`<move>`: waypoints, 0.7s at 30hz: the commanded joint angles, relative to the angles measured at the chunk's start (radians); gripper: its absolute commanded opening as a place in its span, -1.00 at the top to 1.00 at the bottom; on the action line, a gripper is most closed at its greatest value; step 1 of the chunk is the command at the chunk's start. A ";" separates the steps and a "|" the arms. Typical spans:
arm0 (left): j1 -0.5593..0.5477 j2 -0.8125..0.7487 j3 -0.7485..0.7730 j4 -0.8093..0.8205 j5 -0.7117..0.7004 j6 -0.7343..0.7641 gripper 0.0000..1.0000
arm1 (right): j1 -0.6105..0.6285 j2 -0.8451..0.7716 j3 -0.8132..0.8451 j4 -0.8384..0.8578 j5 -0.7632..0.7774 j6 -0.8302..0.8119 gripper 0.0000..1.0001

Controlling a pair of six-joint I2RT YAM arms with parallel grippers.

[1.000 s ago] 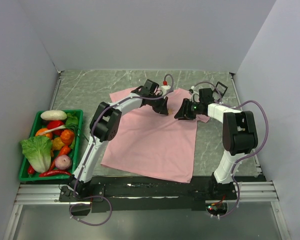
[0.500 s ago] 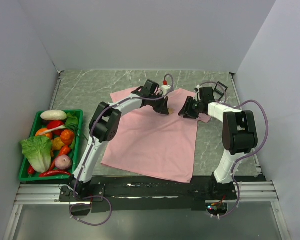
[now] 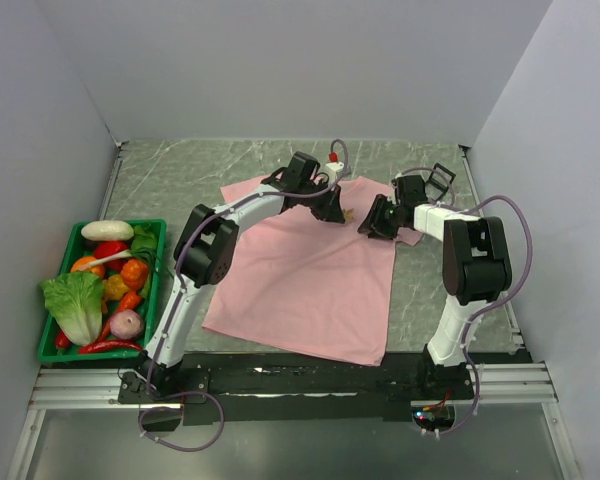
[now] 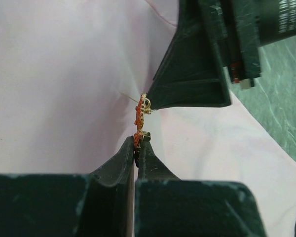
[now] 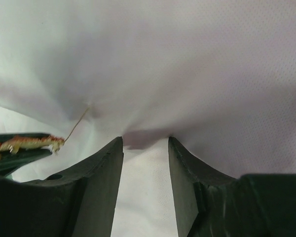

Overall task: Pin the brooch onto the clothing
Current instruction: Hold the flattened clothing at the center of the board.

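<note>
Jaws of the left gripper [image 4: 136,148] are pressed together on the lower end of the brooch [image 4: 140,121], a tiny orange-red and gold piece standing on edge just above the clothing [image 3: 310,290]. Its thin gold pin sticks out sideways, and from the right wrist view the point reaches the pink cloth where the fabric puckers a little. The right gripper [image 5: 145,143] faces it from the other side with its jaws standing apart and a shadowed fold of cloth at their tips. I cannot tell whether the fold is touched. One of its fingers comes right up beside the top of the brooch. Both grippers meet over the far part of the shirt, which lies spread on the green marbled table [image 3: 180,180]. Well off to the left sits a green basket [image 3: 50,345] of vegetables.
</note>
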 commanded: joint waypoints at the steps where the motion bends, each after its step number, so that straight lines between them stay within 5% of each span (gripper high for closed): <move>1: -0.006 -0.055 -0.004 0.049 0.078 -0.008 0.98 | -0.005 0.022 0.057 -0.008 0.036 0.026 0.01; 21: -0.003 -0.150 -0.081 0.109 0.106 0.028 0.98 | -0.007 0.037 0.089 -0.040 0.076 0.067 0.06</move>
